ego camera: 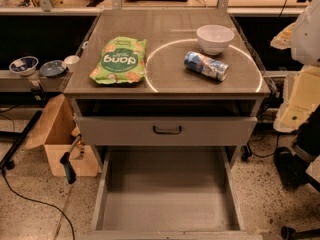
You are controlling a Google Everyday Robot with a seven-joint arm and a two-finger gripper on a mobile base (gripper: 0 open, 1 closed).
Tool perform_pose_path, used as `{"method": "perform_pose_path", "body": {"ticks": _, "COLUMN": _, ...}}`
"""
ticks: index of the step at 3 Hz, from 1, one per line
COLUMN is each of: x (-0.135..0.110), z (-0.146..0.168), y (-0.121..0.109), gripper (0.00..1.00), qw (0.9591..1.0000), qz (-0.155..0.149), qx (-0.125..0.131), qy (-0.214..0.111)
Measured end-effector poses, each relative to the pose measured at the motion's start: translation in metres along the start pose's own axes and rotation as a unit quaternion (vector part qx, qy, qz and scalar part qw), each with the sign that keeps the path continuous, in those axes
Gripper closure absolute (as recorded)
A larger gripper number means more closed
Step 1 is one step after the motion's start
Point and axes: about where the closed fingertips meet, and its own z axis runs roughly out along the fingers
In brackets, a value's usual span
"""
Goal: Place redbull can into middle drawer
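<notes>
On the counter, the redbull can lies sideways and may roll if nudged. My hand is partly in frame; I cannot tell its opening.

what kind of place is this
Probably a robotics lab: a metal cabinet with a staged redbull can, white bowl and snack bag, and a loose cable across the floor. The gripper is partly in view.
</notes>
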Motion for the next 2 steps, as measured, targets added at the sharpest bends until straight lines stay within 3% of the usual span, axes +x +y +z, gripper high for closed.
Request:
{"method": "perform_pose_path", "body": {"ticks": 1, "x": 0.0, "z": 0.0, "y": 0.0, "gripper": 0.0, "qw": 1.0, "qz": 0.0, "qx": 0.0, "qy": 0.0}}
{"method": "perform_pose_path", "body": {"ticks": 2, "x": -0.004, "z": 0.006, "y": -0.019, "gripper": 0.0, "qw": 1.0, "qz": 0.0, "qx": 0.007, "qy": -0.007}}
